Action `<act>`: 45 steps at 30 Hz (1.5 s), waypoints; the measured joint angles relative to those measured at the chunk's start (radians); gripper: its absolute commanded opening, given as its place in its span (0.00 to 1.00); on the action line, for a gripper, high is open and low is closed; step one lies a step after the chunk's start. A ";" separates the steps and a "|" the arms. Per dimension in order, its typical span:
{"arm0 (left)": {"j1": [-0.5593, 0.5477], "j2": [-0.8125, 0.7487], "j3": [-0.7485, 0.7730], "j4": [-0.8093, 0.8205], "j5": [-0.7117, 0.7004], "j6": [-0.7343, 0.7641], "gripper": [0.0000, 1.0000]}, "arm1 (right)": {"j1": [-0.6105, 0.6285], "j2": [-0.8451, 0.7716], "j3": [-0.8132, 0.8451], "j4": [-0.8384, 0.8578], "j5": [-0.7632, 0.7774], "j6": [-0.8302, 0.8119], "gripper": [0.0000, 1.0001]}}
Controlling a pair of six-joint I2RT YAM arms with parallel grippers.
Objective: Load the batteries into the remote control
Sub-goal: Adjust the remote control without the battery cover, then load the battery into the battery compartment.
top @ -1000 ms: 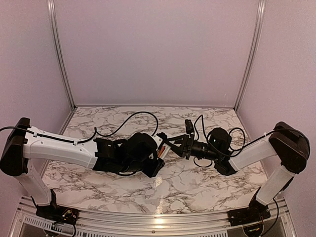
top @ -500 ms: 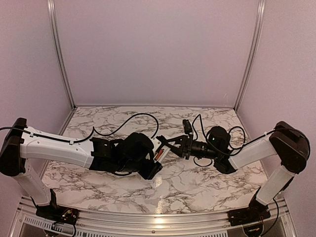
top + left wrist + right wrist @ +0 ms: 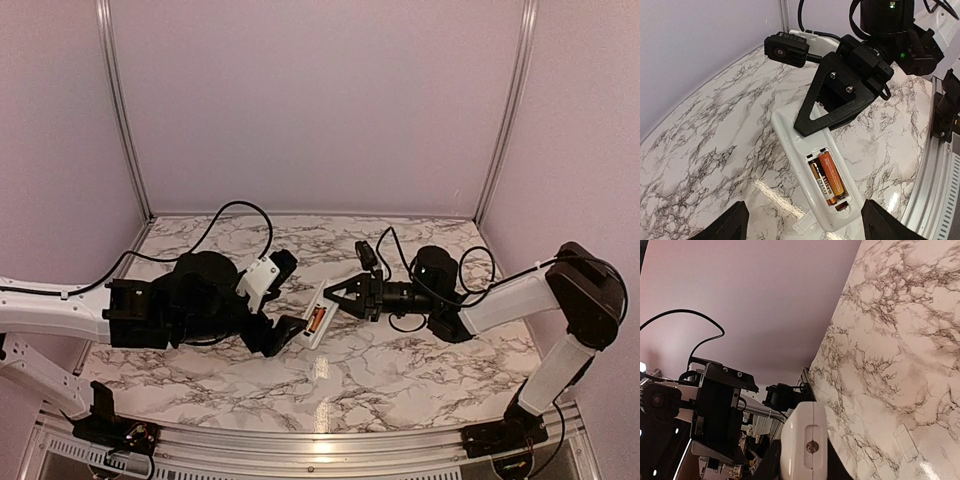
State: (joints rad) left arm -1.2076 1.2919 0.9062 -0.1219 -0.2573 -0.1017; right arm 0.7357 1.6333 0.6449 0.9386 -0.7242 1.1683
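Observation:
The white remote control (image 3: 805,150) lies back-up, its battery recess open. Two coppery-orange batteries (image 3: 829,179) sit side by side in the recess. My right gripper (image 3: 335,292) is shut on the remote's far end, with a black finger (image 3: 840,102) across it. The right wrist view shows the remote's end face (image 3: 805,442) between the jaws. In the top view the remote (image 3: 318,318) slants down toward the table. My left gripper (image 3: 812,231) is open and empty, just short of the remote's near end, its fingertips (image 3: 732,225) at the frame's bottom corners.
A small clear cover plate (image 3: 804,223) lies flat on the marble table (image 3: 400,370) beside the remote's near end; it also shows in the right wrist view (image 3: 903,442). Walls close in the back and both sides. A metal rail (image 3: 320,440) runs along the near edge.
My left arm has drawn back to the left, off the remote, uncovering the batteries in the recess. The right gripper has shifted slightly left, still holding the remote.

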 measured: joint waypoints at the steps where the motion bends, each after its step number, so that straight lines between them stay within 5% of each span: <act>1: 0.000 -0.034 -0.022 0.025 0.004 0.036 0.77 | 0.000 0.000 0.011 -0.022 -0.020 -0.014 0.00; 7: 0.004 -0.169 -0.120 0.109 0.120 0.267 0.56 | 0.007 0.001 0.074 -0.185 -0.124 -0.105 0.00; 18: 0.003 -0.105 -0.109 0.085 0.277 0.504 0.33 | 0.029 0.013 0.132 -0.373 -0.222 -0.236 0.00; 45: -0.002 0.117 0.015 -0.011 0.327 0.623 0.19 | 0.058 0.058 0.144 -0.377 -0.278 -0.250 0.00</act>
State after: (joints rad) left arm -1.2098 1.4090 0.9215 -0.1326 0.0700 0.5209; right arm 0.7937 1.6909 0.7887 0.5613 -1.0019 0.9180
